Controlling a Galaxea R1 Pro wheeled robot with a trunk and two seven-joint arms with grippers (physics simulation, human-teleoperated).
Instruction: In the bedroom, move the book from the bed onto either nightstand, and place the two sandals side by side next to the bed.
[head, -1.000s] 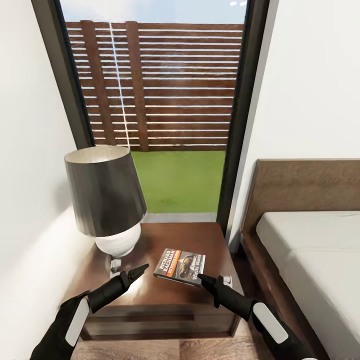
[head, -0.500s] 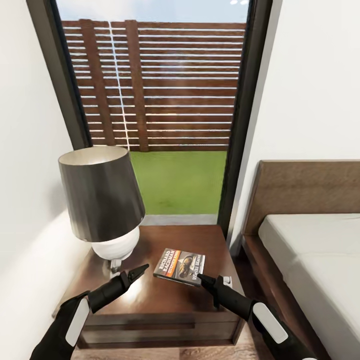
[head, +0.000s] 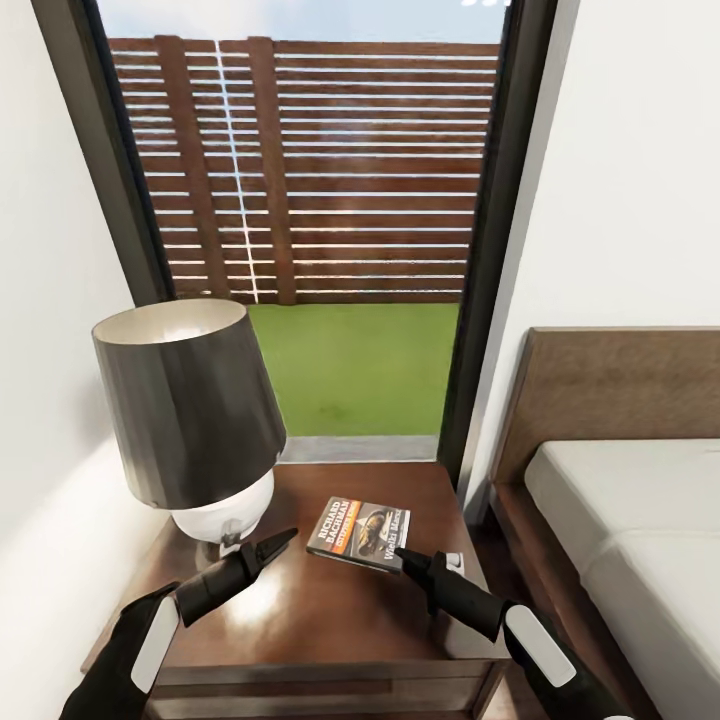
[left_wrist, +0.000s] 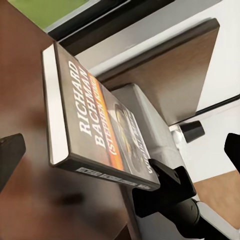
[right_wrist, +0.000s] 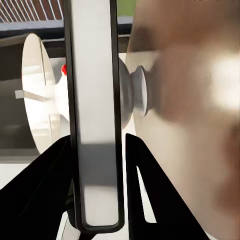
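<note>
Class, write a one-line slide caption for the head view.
Right gripper holds the book over the nightstand, beside the lamp.

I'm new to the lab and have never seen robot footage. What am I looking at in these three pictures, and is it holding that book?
This is a simulated two-armed robot. The wide picture comes from its head camera, looking down over a nightstand beside a bed. The black pointed things are its grippers: left gripper and right gripper. The other two pictures come from cameras near each gripper. On the nightstand stands a lamp. The right gripper's fingers sit on either side of the book's edge, so it appears to hold the book. The left gripper is open and holds nothing.
</note>
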